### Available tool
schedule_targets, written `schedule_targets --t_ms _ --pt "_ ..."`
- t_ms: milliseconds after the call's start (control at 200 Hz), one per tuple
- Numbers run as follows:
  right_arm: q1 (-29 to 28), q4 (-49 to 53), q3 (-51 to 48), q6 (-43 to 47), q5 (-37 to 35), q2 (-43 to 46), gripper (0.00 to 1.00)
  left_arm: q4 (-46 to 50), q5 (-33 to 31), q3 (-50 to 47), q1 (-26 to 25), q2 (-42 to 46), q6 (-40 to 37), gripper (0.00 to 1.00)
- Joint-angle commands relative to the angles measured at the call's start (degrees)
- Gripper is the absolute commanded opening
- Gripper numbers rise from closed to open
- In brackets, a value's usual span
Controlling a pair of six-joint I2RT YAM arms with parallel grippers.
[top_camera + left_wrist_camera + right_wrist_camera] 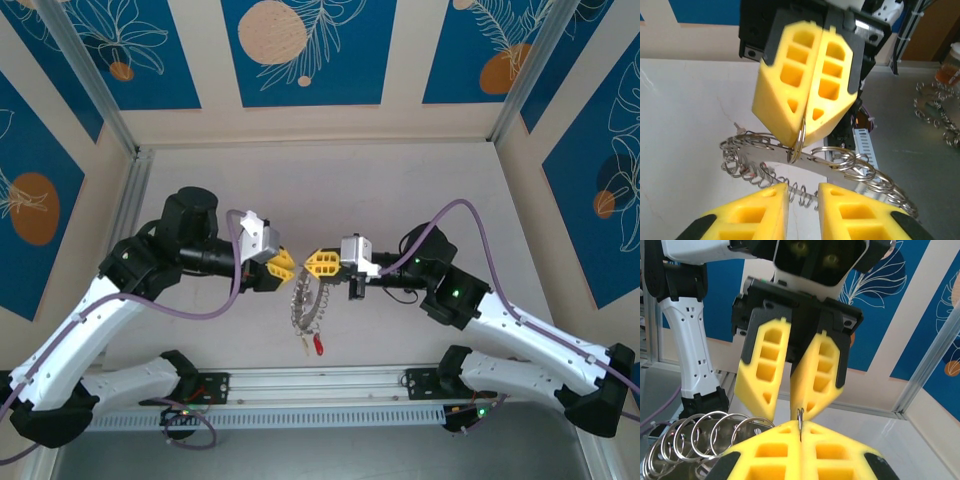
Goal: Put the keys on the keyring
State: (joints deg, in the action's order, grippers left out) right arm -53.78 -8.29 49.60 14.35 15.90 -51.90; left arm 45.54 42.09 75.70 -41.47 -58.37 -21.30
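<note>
The keyring (pixel 305 305) is a flat metal band fringed with wire rings, and it hangs in the air between my two grippers. A red-tagged key (pixel 318 347) dangles from its lower end. My right gripper (pixel 312 262) is shut on one small wire ring of the keyring (pixel 800 421), pinched edge-on between its yellow fingertips (pixel 785 432). My left gripper (pixel 287 265) faces it tip to tip, open, with a gap between its fingers (pixel 765 205). In the left wrist view the band (pixel 765 157) curves below the right gripper (pixel 800 137).
The arms' mounting rail (pixel 320 385) runs along the near table edge below the hanging keyring. Aluminium frame posts (pixel 130 190) and patterned walls close in the table at the back and sides. Another bunch of wire rings (pixel 935 112) lies on the grey surface at the right.
</note>
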Motion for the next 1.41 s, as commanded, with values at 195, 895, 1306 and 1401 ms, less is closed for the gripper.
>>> schedule_targets --t_ms 195,895,1306,1401 --pt "-1.6 4.9 3.6 -1.5 -2.6 -1.4 0.0 0.7 -2.4 1.1 -1.7 1.3 -1.7 0.27" --pt "-1.7 5.4 4.5 -3.3 0.2 -2.9 0.0 0.0 -8.1 1.2 -4.4 -1.5 -2.3 0.08" --pt "-0.3 4.2 1.4 -5.7 2.4 0.6 0.19 -13.3 -10.3 -8.1 -5.6 4.9 4.2 0.0" --pt "1.2 4.0 0.6 -7.9 3.8 1.3 0.3 -18.0 -9.3 -10.7 -5.5 6.9 6.4 0.0"
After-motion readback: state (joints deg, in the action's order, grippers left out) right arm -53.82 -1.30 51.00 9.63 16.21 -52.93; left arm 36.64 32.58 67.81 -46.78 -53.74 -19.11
